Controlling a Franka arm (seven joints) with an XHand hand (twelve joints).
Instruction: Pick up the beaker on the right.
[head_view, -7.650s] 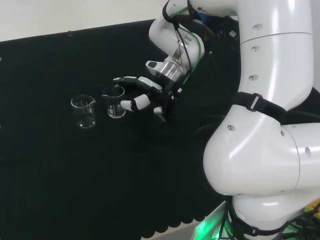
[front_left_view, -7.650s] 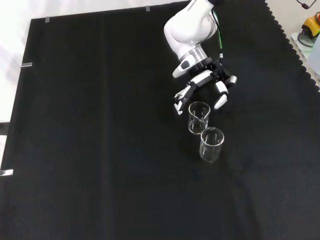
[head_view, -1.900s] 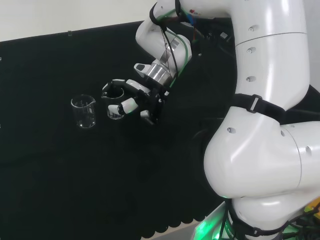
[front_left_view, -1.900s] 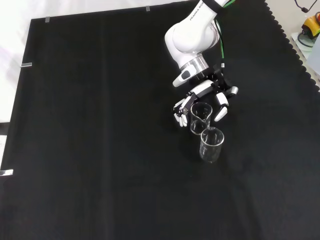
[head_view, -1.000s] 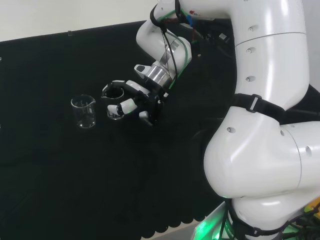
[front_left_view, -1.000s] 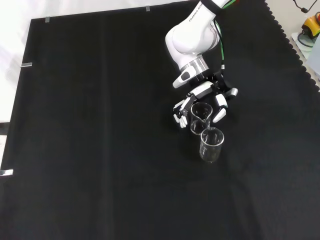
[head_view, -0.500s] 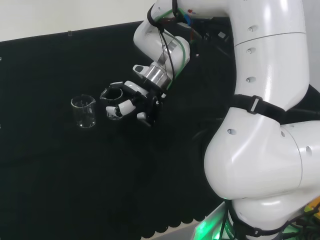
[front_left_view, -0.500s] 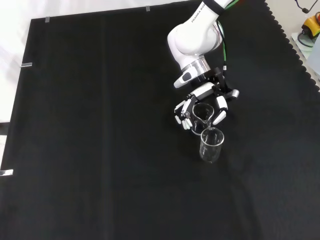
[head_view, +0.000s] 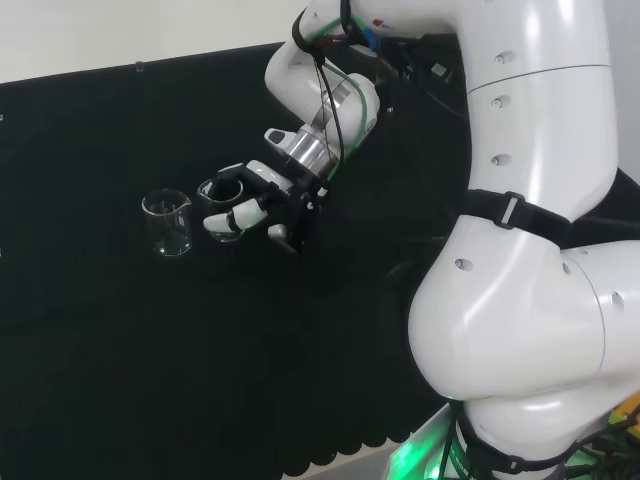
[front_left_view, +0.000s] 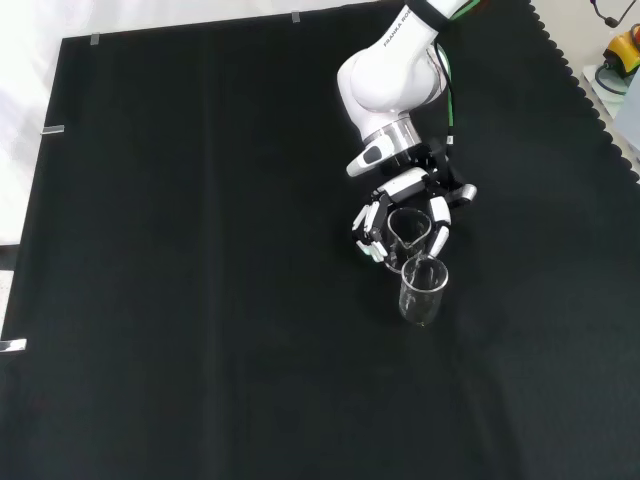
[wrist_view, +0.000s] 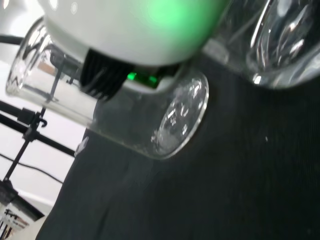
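Note:
Two clear glass beakers are on the black cloth. In the head view the right beaker (head_view: 223, 204) sits inside my hand (head_view: 268, 203), whose fingers and thumb curl round its wall; it leans a little. The left beaker (head_view: 168, 222) stands upright, a short way from it. In the front view the held beaker (front_left_view: 407, 234) is between the fingers of the hand (front_left_view: 400, 190), and the other beaker (front_left_view: 423, 289) stands just below it, almost touching. In the wrist view a beaker (wrist_view: 170, 122) lies close along the hand (wrist_view: 125, 20), with a second glass piece (wrist_view: 277, 35) beyond.
Black cloth (front_left_view: 200, 300) covers the bench all round the two beakers. The arm's white links (head_view: 540, 250) fill the right of the head view. The cloth's scalloped edge (front_left_view: 600, 110) runs down the right of the front view.
The hand came up to the right beaker and its fingers closed round it. Over the last second the hand and beaker shifted slightly towards the other beaker, and the held one tipped a little.

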